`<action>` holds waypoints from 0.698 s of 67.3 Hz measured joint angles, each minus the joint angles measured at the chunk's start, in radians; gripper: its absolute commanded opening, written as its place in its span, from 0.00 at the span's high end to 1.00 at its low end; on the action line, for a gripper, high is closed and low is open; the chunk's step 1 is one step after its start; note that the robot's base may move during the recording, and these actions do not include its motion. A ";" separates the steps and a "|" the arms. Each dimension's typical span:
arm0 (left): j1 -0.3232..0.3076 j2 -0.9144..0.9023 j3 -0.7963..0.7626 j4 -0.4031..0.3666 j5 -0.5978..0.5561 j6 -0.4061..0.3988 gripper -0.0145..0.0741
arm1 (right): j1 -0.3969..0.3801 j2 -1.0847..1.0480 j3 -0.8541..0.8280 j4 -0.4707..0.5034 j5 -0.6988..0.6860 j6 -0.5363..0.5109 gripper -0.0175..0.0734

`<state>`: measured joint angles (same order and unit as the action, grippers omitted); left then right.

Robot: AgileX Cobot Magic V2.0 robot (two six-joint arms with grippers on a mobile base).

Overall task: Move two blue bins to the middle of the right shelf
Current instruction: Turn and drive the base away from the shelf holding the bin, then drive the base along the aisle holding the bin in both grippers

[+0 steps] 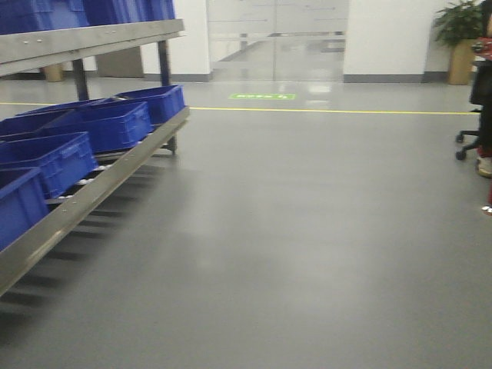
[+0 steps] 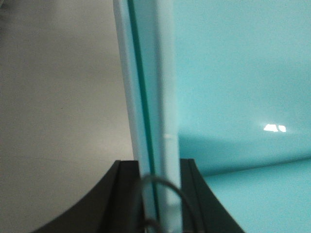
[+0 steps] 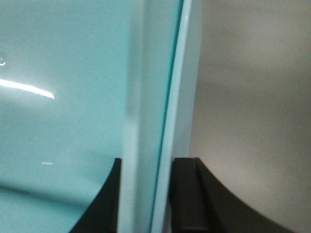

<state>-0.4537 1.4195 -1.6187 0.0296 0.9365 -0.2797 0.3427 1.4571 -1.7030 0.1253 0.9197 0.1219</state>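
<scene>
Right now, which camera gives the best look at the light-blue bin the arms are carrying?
The left wrist view shows it best: the light-blue bin shows its wall edge, inner side and a strip of floor, with the left gripper clamped on the wall. The right wrist view shows the opposite wall in the right gripper. The front view misses it, showing only dark blue bins.

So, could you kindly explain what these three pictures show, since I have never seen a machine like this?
This is a wheeled robot with two arms. The front view looks ahead over a grey floor, with a rack of dark blue bins on the left. The other two views come from cameras on the wrists. The left claw straddles the wall of a pale blue bin, one finger on each side; the right claw does the same with a pale blue bin wall. Whether that is the same bin, the pictures don't show.
</scene>
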 measured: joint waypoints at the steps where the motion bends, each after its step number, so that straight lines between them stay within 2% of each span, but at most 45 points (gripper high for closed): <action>1: 0.000 0.000 0.000 0.000 0.000 0.000 0.96 | 0.000 0.000 0.000 0.000 0.000 0.000 0.98; 47: 0.000 0.000 0.000 0.000 0.000 0.000 0.96 | 0.000 0.000 0.000 0.000 0.000 0.000 0.98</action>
<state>-0.4537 1.4195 -1.6187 0.0296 0.9365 -0.2797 0.3427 1.4571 -1.7030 0.1253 0.9197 0.1219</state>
